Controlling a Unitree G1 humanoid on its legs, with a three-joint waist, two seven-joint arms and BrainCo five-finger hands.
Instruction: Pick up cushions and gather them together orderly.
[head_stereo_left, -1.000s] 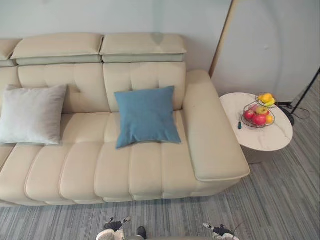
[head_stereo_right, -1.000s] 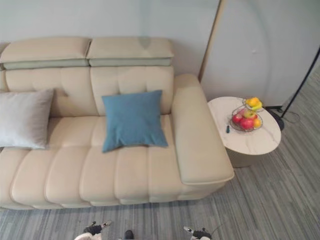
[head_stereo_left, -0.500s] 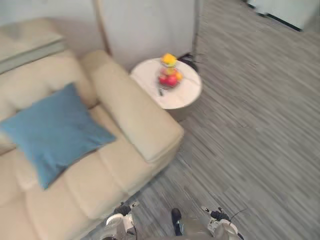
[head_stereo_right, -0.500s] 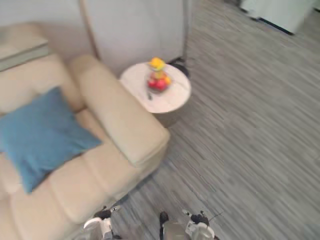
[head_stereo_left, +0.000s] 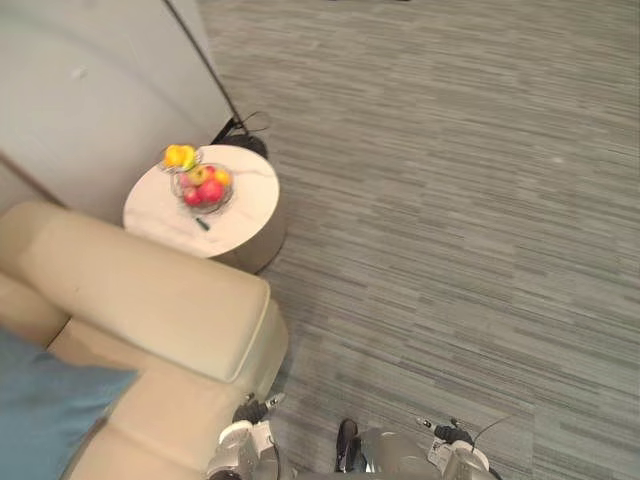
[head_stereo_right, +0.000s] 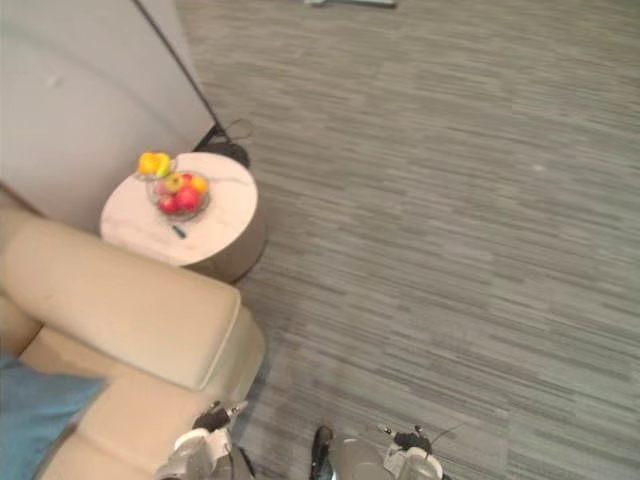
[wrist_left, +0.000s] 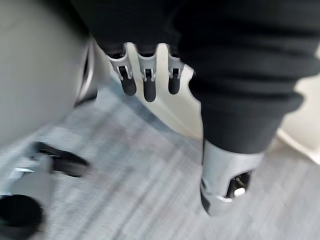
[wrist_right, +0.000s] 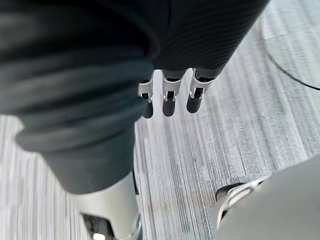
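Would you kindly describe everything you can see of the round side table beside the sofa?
The round side table has a pale, marble-looking top on a drum-shaped base. It stands on the grey striped floor, close beside the cream sofa's armrest. A wire fruit bowl and a small dark object rest on it.

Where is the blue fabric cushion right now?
The blue fabric cushion lies at the lower left corner of the left eye view, on the seat of the beige leather sofa, just inside its armrest.

One blue cushion (head_stereo_left: 45, 415), one cream sofa (head_stereo_left: 140, 300), one round side table (head_stereo_left: 252, 192), one fruit bowl (head_stereo_left: 210, 207).
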